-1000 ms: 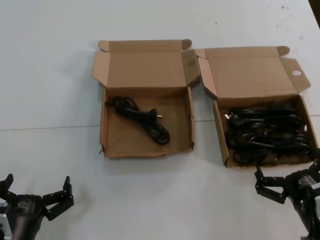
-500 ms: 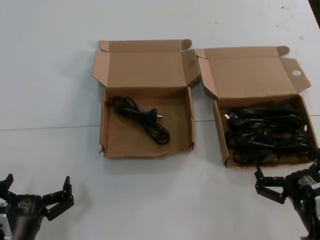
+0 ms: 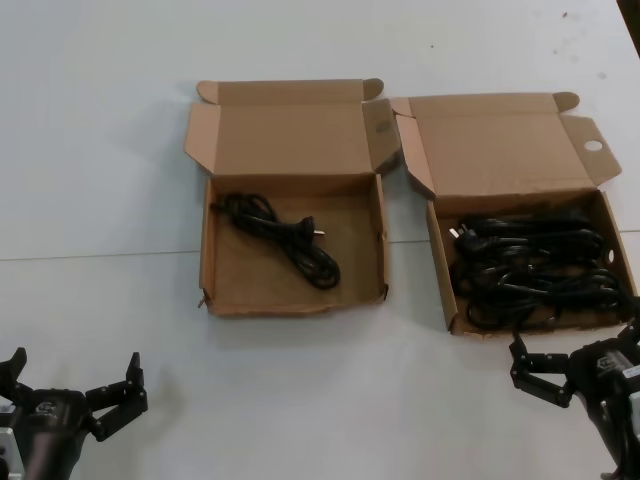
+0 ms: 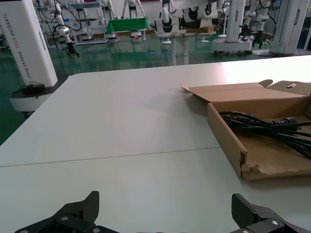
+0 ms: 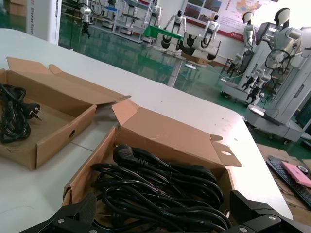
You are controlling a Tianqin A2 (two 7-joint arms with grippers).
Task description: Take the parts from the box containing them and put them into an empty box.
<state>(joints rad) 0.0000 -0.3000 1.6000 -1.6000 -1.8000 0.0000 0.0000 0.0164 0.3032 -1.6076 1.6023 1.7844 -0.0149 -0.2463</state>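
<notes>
The right gripper (image 3: 552,372) is hovering empty, fingers spread wide, just short of the holed cardboard box (image 3: 443,268) at the table's (image 3: 100,150) 4 o'clock. That box is holding a glossy black tangle of coiled cords (image 3: 530,270). The left gripper (image 3: 72,385) is sitting open and empty at 7 o'clock. The second matte box (image 3: 208,255), front edge apparently ragged, is holding one cord (image 3: 285,238) near the table's centre.

white table (image 3: 100,150), background robots (image 5: 284,43)
</notes>
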